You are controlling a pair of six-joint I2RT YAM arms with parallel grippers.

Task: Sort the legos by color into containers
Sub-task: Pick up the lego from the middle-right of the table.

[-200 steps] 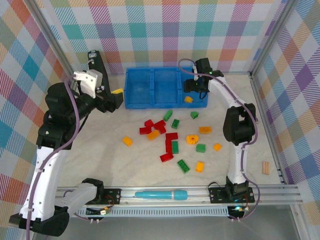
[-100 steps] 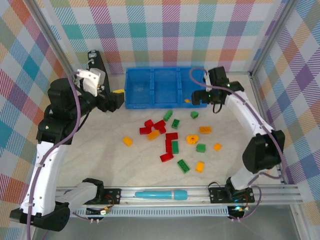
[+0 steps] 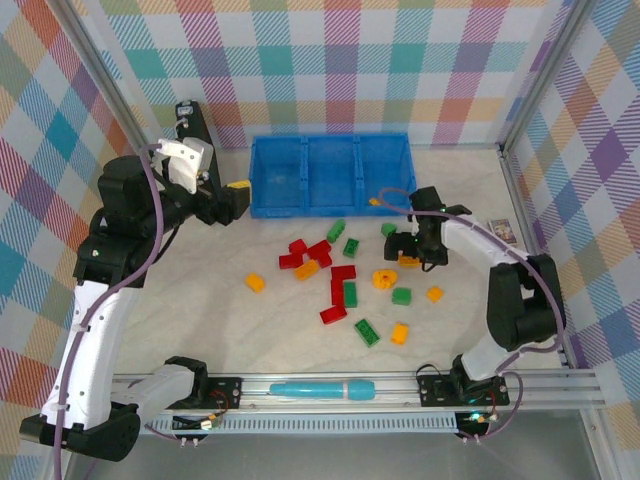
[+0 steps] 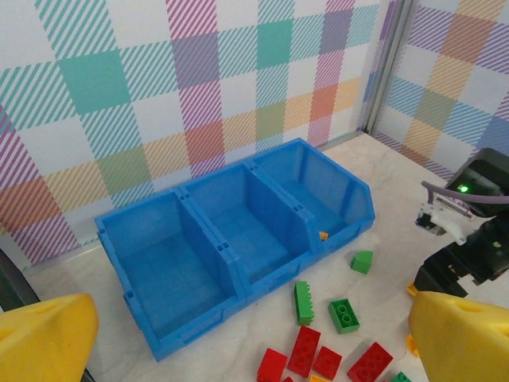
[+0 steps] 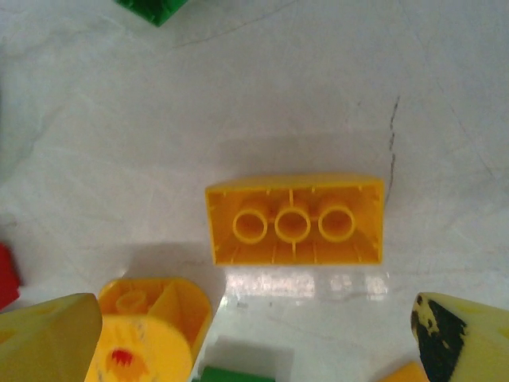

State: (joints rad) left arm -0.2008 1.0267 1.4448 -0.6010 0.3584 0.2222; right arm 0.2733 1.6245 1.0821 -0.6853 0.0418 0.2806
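While the left gripper (image 3: 233,192) hangs wide open and empty beside the blue tray (image 3: 300,210), bricks (image 3: 343,272) lie scattered on the table (image 3: 200,320). The right gripper (image 5: 254,334), jaws spread and holding nothing, hovers over an upturned yellow brick (image 5: 294,219).

Bright-blue containers (image 3: 300,207), red, green and yellow-orange legos (image 3: 343,272), teal pen (image 3: 320,388), plaid walls (image 3: 400,60) (pastel checks, diagonally hatched)

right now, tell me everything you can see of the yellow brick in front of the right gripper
The yellow brick is glossy yellow-orange plastic, rectangular, resting on the pale table. Its hollow underside, with three round tubes, faces the wrist camera. It sits just ahead of the open right gripper, touching neither finger, and apart from a round yellow piece.
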